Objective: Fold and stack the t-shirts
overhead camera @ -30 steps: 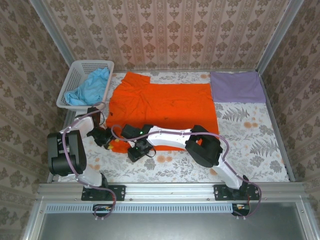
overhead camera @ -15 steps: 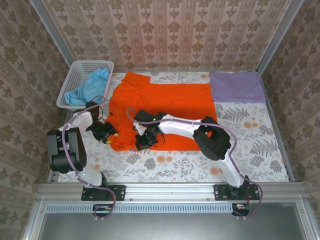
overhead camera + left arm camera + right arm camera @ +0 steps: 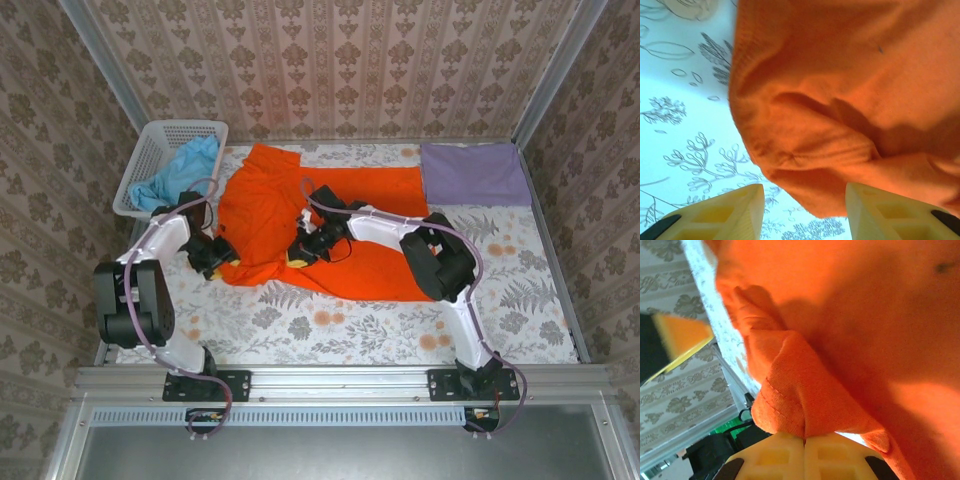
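orange t-shirt [image 3: 385,190]: plain bright orange
blue t-shirt [image 3: 185,170]: light blue
purple t-shirt [image 3: 473,173]: lavender
basket [image 3: 160,130]: white lattice
desk [image 3: 500,300]: white, floral print

Top external looks steeply down from above and behind the arm bases, far enough to take in the whole worktop [image 3: 500,270]. Left wrist looks past the left end effector [image 3: 805,192], very close on the orange t-shirt [image 3: 840,75]. Right wrist looks past the right end effector [image 3: 804,440], equally close on the same shirt, which all three views share.
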You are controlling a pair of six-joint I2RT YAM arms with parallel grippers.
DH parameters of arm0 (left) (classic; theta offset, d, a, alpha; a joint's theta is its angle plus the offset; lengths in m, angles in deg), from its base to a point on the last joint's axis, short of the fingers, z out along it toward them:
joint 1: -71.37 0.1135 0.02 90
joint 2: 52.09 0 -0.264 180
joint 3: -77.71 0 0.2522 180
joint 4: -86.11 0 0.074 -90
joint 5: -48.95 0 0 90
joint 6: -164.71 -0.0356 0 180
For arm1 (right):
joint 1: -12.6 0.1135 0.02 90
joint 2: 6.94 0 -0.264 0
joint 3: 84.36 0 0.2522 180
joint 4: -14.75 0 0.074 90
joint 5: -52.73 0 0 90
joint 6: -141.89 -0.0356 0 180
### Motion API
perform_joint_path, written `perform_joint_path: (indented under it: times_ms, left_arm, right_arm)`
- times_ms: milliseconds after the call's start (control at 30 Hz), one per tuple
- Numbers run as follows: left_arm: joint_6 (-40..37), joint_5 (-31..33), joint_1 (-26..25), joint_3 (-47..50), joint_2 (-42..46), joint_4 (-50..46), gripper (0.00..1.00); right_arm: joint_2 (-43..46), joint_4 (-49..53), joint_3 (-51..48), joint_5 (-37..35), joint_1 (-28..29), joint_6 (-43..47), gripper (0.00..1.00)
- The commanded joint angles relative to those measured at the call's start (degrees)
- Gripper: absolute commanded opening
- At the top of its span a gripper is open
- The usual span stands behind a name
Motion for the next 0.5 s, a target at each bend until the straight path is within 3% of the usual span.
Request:
perform_joint_path:
  times_ms: [0, 167, 367, 467]
  left_arm:
    - [-1.7, -5.4, -0.8, 1.5, 4.5, -1.6, 0.44]
    - [-4.8, -11.3, -6.1, 3.0, 7.0, -3.0, 0.41]
    - [-2.8, -9.7, -12.0, 6.7, 6.5, 1.2, 0.62]
    - [-2.1, -7.9, -14.7, 6.3, 3.8, 3.1, 0.66]
  right_arm:
    - [-2.3, -1.8, 0.5, 3.3, -1.0, -4.6, 0.05]
    - [-4.0, -1.0, 1.0, 4.0, -1.9, -5.2, 0.06]
    - [-5.0, -1.0, 0.5, 4.5, -2.2, -5.2, 0.06]
    - [-5.3, -1.1, 0.6, 4.6, -2.2, -5.3, 0.06]
